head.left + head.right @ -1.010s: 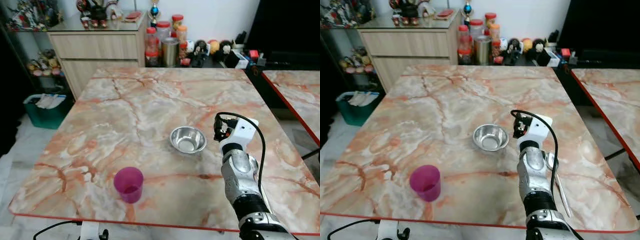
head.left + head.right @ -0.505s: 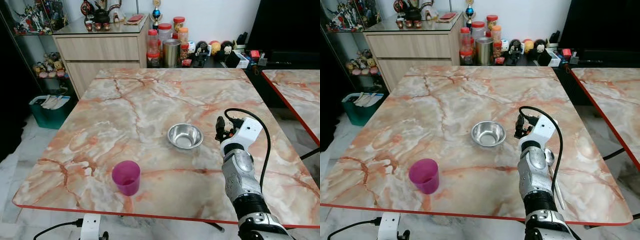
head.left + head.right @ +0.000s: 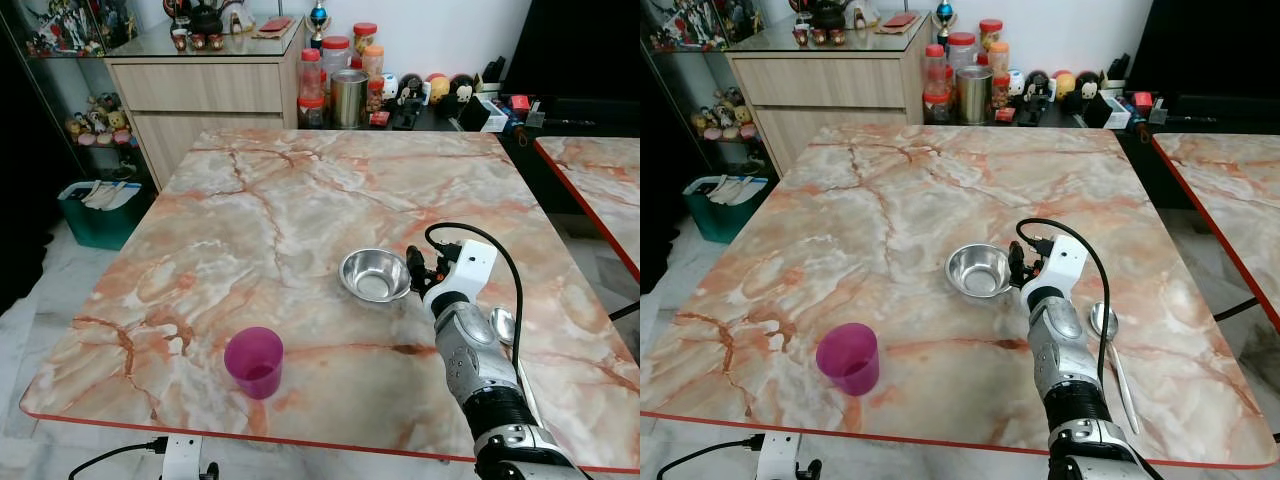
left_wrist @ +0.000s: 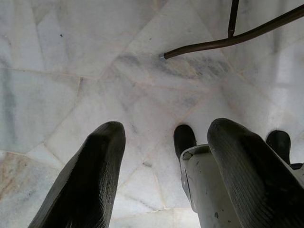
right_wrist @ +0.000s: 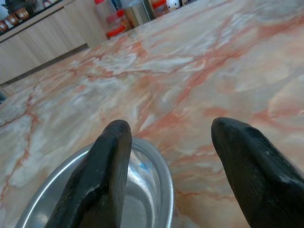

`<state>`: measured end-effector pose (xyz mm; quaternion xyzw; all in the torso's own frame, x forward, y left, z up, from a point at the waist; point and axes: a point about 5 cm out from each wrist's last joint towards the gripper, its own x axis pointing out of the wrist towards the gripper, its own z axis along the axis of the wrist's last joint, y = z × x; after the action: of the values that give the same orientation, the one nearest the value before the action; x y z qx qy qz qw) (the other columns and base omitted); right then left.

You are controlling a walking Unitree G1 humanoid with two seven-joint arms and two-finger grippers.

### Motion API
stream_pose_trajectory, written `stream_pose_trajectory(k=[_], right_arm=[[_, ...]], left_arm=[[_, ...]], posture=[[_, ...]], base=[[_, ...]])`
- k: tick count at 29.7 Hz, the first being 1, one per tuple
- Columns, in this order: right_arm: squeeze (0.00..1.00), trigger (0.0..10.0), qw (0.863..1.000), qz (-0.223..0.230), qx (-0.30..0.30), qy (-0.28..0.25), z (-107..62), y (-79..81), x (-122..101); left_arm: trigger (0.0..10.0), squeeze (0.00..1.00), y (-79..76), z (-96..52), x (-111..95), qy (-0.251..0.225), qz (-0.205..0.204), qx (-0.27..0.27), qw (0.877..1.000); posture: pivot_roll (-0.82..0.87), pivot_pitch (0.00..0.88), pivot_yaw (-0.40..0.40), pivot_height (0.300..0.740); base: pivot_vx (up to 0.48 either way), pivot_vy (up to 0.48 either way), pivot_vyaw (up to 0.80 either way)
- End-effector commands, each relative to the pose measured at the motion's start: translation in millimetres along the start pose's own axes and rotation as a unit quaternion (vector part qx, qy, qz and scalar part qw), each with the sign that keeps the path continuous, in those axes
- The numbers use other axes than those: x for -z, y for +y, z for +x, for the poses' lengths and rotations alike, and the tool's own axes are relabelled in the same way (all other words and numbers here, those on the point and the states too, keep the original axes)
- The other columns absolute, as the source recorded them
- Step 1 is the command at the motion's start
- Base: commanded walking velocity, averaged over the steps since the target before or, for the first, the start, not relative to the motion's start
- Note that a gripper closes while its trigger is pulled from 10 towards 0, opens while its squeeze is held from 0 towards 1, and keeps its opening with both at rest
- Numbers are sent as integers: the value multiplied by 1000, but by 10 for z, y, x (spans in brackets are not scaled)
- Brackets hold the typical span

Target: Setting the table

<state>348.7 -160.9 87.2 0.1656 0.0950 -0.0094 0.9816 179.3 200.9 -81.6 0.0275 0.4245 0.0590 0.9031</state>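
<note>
On the marble table a steel bowl stands near the middle. My right gripper hovers at the bowl's right rim. In the right wrist view its fingers are spread open, with the bowl just beneath them and nothing held. A metal spoon lies on the table right of my right forearm. A purple cup stands upright near the front edge, left of the bowl. My left gripper hangs open over the pale floor tiles.
A wooden sideboard with jars and a steel canister stands behind the table. A second marble table is at the right, and a green bin sits on the floor at the left.
My right gripper has moved left, from a gap beside the bowl to its right rim. The camera has shifted a little; bowl, cup and spoon stay put.
</note>
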Motion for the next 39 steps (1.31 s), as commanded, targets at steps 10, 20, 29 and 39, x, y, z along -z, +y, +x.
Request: stream_pose_trajectory(k=[10,20,29,39], right_arm=[[0,10000,999,30,-3,13,14,47,36],[0,10000,998,49,7,30,31,51,92],[0,10000,998,46,3,47,48,88,142],[0,10000,997,35,-3,70,29,76,241]], left_arm=[[10000,0,14,-5,33,10,-2,-3,1000],[10000,0,11,-3,34,14,-3,-2,1000],[10000,0,-6,-2,39,17,-2,2,1000],[10000,0,-20,-1,37,18,2,4,1000]], posture=[[-11,0,1,740],[-14,0,4,740],[-13,0,2,740],[-14,0,1,740]], base=[[0,0,0],[0,0,0],[0,0,0],[0,0,0]])
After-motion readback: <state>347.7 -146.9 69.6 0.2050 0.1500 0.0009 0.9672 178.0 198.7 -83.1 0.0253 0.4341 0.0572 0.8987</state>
